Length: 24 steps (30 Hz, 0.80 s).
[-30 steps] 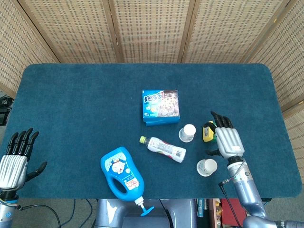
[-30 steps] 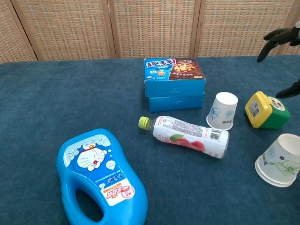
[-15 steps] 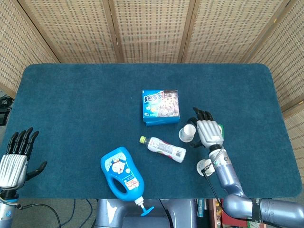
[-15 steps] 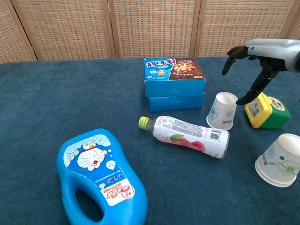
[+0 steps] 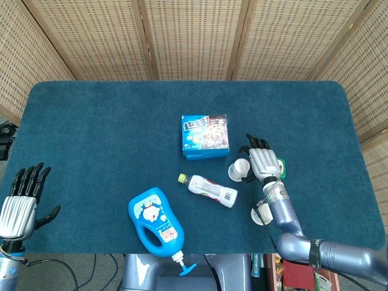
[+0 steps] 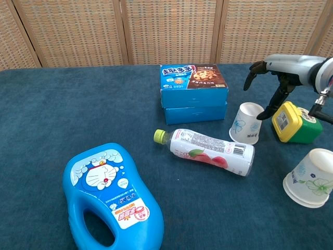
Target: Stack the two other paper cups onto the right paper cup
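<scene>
Since the cup (image 6: 246,123) standing upside down centre-right is thin, light and crushable, you should pinch its wall gently; your right hand (image 6: 276,78) hovers above, fingers spread, empty.

— What sits mid-worktop (image 5: 91,121)?
— Two stacked boxes (image 6: 193,92); before them a bottle (image 6: 210,151) lies on its side, cap leftward; a jug (image 6: 112,197) lies at the near left.
— And rightward?
— One paper cup (image 6: 246,123) stands mouth-down just right of the boxes, a small tub (image 6: 295,123) beside it; a second paper cup (image 6: 311,179) stands mouth-down nearer the front; the right hand (image 6: 278,70) hovers above cup and tub; the left hand (image 5: 21,203) stays off the near-left corner.
</scene>
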Available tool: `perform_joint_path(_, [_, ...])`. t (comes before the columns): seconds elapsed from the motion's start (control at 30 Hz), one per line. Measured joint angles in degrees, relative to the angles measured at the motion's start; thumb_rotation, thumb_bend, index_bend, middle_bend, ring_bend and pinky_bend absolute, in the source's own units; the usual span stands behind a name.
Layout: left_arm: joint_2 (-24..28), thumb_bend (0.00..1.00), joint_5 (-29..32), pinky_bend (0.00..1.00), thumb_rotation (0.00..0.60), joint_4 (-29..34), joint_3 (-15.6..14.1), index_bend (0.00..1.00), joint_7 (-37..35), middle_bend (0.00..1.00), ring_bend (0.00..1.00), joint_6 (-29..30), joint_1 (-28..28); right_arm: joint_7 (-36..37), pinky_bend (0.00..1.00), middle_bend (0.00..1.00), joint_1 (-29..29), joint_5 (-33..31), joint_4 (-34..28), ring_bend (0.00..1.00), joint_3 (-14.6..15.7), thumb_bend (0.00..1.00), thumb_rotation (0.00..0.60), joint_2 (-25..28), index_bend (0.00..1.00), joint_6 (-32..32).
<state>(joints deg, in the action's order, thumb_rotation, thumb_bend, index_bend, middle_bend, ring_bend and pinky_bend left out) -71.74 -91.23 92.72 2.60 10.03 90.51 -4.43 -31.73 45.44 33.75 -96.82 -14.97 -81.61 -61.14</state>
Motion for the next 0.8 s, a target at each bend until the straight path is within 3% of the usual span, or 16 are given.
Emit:
perform_joint_path(0.53, [-0.19, 0.25, 0.57, 0.0, 0.6, -0.22, 0.07, 0.0, 0.06, 0.0, 0.0, -0.48, -0.25, 1.95, 0.0, 0.03, 0.77, -0.09, 5.06, 0.0, 1.2, 0.12, 0.6, -2.85, 0.36, 1.79])
perform_joint_path(0.8, [-0.1, 0.25, 0.58, 0.0, 0.6, -0.25, 0.11, 0.0, -0.21, 0.0, 0.0, -0.41, -0.29, 2.37, 0.0, 0.08, 1.04, 0.24, 6.93, 0.0, 1.33, 0.12, 0.6, -3.7, 0.45, 2.14])
